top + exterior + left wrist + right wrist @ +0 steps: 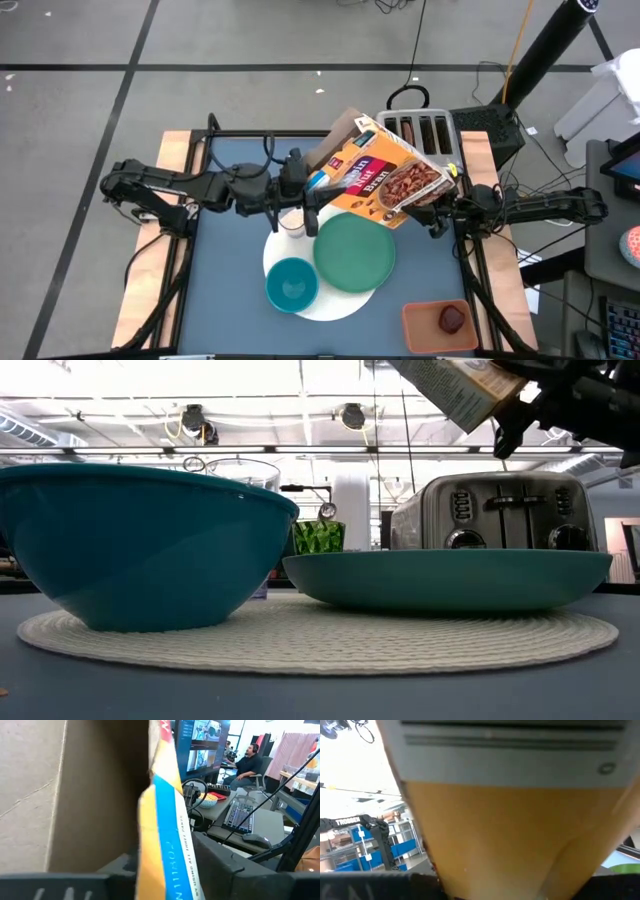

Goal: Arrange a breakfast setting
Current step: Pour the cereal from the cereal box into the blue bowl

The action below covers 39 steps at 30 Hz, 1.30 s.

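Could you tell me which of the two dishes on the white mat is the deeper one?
The teal bowl; the green plate beside it on the mat is wide and shallow.

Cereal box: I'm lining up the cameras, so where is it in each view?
High: cereal box tilted above the table's far middle.
Low: top right corner.
Left wrist: fills the left, close up.
Right wrist: fills the frame.
Shared landmark: toaster.

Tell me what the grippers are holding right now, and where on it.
The cereal box is up over the table; the right gripper grips its bottom end. The left gripper is at the open top flap; grip there unclear.
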Available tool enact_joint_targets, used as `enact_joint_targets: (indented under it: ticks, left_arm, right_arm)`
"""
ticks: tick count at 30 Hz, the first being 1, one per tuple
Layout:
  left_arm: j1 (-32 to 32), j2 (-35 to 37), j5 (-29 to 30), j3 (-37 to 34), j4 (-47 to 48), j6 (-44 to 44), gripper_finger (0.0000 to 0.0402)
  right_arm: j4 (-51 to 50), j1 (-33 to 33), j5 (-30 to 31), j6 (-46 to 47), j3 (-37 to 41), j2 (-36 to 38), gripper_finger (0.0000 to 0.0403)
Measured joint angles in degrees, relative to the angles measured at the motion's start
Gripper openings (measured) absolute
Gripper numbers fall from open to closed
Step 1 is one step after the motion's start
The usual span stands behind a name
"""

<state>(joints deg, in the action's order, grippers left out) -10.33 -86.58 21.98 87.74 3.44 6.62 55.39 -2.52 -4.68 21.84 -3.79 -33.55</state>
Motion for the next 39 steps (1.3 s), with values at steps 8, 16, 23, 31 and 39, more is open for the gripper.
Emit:
enact_joint_targets:
  ticks: [8, 16, 23, 31, 39]
  left_arm:
    - [-0.8, 3.9, -0.3, -0.1, 2.9, 1.4, 0.0149]
    - [-3.2, 8.6, 0.1, -0.1, 8.9, 0.7, 0.015]
    - [-7.5, 15.0, 5.5, 0.0, 17.9, -0.8, 0.015]
    - [-16.8, 24.1, 18.2, -9.9, 21.6, 0.6, 0.015]
    - [-20.2, 35.6, 22.1, -34.0, 7.2, 5.1, 0.015]
  right_arm:
    - [-0.2, 0.0, -0.2, -0.9, 0.0, 0.0, 0.0177]
    - [-0.1, 0.0, 0.0, -3.0, 0.0, 0.0, 0.0175]
    - [-1.0, 0.0, 0.0, -3.1, -0.9, 0.0, 0.0175]
    - [-11.8, 0.0, 0.1, -7.3, -7.6, 0.0, 0.0174]
    - [-25.8, 0.0, -3.4, -7.6, -14.5, -0.1, 0.0174]
